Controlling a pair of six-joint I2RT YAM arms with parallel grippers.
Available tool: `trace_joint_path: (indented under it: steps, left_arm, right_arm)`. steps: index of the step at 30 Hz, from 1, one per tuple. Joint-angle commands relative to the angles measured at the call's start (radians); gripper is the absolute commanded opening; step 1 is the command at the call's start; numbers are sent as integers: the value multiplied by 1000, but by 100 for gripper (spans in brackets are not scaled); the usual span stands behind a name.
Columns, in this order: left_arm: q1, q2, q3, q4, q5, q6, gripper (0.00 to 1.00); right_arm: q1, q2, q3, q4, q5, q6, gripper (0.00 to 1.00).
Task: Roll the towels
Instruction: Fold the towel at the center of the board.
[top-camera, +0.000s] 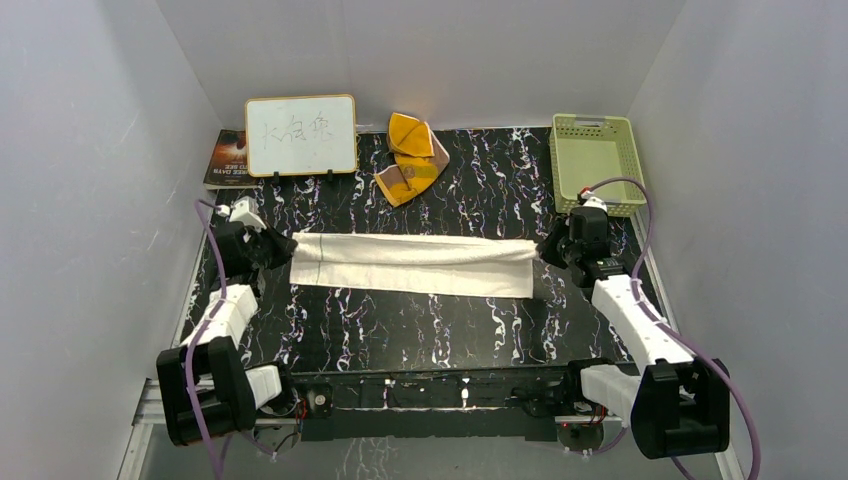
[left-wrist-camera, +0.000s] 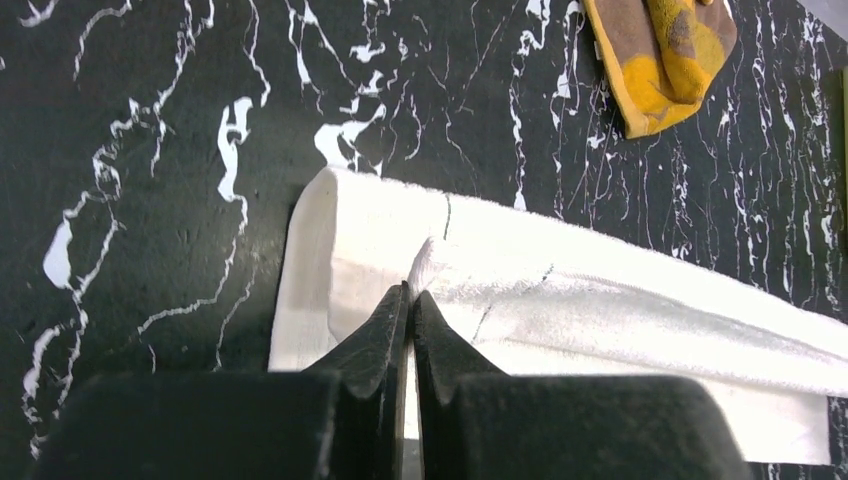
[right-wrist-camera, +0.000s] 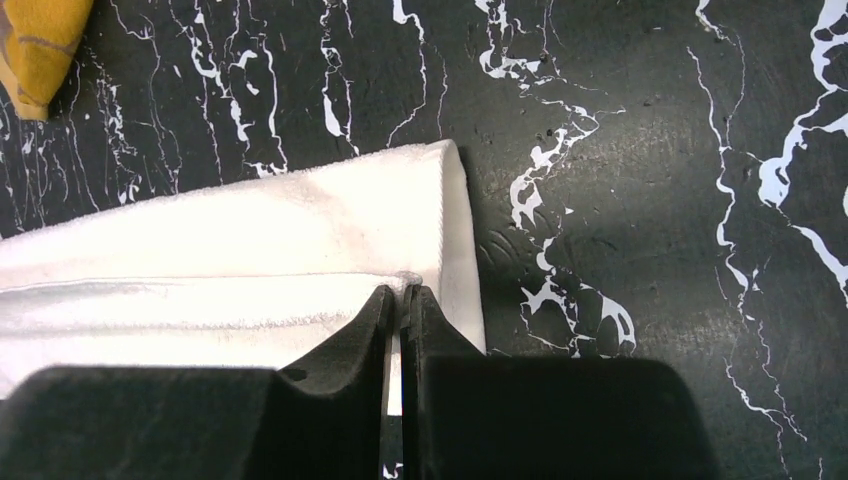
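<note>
The cream-white towel (top-camera: 412, 264) lies folded into a long band across the middle of the black marbled table. My left gripper (top-camera: 283, 248) is shut on the folded top layer at the towel's left end (left-wrist-camera: 420, 265). My right gripper (top-camera: 541, 250) is shut on the top layer at the towel's right end (right-wrist-camera: 408, 284). The orange-yellow towel (top-camera: 410, 158) lies crumpled at the back of the table, apart from both grippers. It also shows in the left wrist view (left-wrist-camera: 665, 55) and the right wrist view (right-wrist-camera: 40, 40).
A white board with writing (top-camera: 300, 136) stands at the back left, with a dark book (top-camera: 226, 157) beside it. A pale green basket (top-camera: 596, 160) stands at the back right, just behind my right arm. Grey walls close in three sides.
</note>
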Motion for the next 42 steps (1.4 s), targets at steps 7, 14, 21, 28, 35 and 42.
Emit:
trace_joint_path:
  steps: [7,14,21,28,35,42]
  left_arm:
    - [8,-209,-69,-112,18,-107,17]
    - [8,-290,24,-297,-45,-151,43]
    - [8,-199,101,-222,98,-160,67]
    - [8,72,286,-578,97,-119,65]
    - [8,179,273,-642,11,-113,64]
    - [8,262,327,-536,44,29,65]
  right_arm:
    - [-8,-171,-64,-51,-23,32,13]
    - [-8,-318,-87,-19,18,21,62]
    - [-7,-239,-21,90,4,18,63]
    - [113,58,162,-63,-3,-85,66]
    - [186,121,149,-63,-18,-94,68]
    - [190,152,131,-46,-51,-122,69]
